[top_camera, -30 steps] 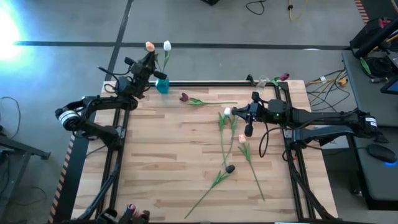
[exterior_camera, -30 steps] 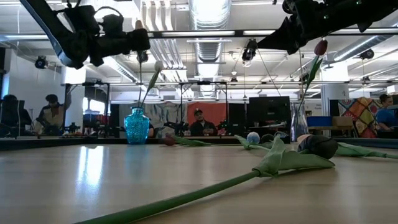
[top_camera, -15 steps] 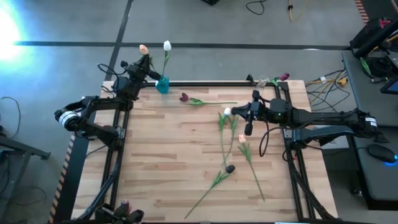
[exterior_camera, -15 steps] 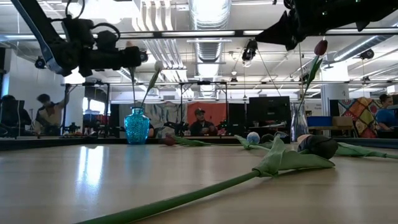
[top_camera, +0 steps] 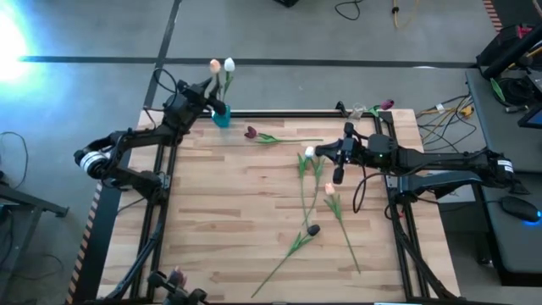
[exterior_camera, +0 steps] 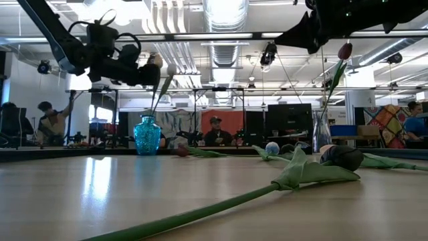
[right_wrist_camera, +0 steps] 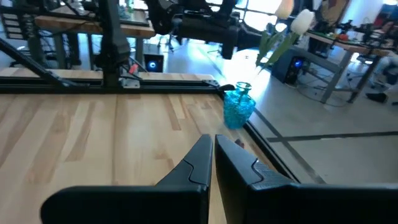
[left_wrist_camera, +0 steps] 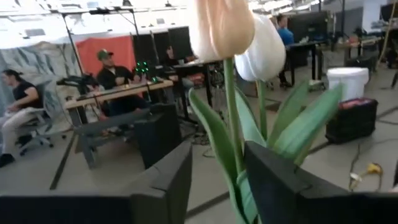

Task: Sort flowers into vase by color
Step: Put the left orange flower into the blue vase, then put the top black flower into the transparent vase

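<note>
Now that the left gripper (left_wrist_camera: 217, 180) has spread its fingers, the peach tulip (top_camera: 215, 65) stands between them, released into the blue vase (top_camera: 221, 116) just below, beside the white tulip (top_camera: 229, 63); that placement looks done. Right gripper (top_camera: 339, 176) waits closed, empty, above the tulips on the table (top_camera: 212, 229).

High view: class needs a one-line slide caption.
Left claw open beside peach tulip and white tulip in blue vase; more tulips lie on table.
</note>
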Action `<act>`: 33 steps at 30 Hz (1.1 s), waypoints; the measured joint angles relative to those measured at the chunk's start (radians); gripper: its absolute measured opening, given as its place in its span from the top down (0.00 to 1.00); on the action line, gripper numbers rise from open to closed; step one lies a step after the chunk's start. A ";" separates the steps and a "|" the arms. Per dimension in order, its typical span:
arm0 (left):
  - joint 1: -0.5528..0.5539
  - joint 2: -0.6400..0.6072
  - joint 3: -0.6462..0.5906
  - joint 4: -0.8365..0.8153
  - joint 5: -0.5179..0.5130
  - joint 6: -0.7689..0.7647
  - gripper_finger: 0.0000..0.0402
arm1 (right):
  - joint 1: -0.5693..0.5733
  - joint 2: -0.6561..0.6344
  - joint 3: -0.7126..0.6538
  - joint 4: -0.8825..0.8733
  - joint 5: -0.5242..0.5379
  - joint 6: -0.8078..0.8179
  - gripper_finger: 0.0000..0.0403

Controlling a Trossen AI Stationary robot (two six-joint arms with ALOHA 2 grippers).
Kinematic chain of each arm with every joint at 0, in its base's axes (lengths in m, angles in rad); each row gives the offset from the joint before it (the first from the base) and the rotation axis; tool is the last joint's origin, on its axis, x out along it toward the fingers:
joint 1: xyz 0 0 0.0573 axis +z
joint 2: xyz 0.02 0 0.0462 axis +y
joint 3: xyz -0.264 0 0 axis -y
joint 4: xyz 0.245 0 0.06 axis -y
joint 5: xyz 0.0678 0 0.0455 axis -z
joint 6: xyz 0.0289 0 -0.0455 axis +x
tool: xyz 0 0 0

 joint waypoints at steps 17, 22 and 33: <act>-0.111 -0.236 -0.063 -0.232 0.052 -0.004 0.54 | 0.012 0.014 0.105 -0.187 0.035 0.052 0.67; -0.191 -0.310 -0.154 -0.183 0.052 -0.023 0.54 | 0.084 0.082 0.235 -0.395 0.157 0.054 0.66; -0.339 -0.492 -0.371 -0.101 0.050 -0.052 0.54 | 0.237 0.287 0.496 -0.893 0.215 0.422 0.77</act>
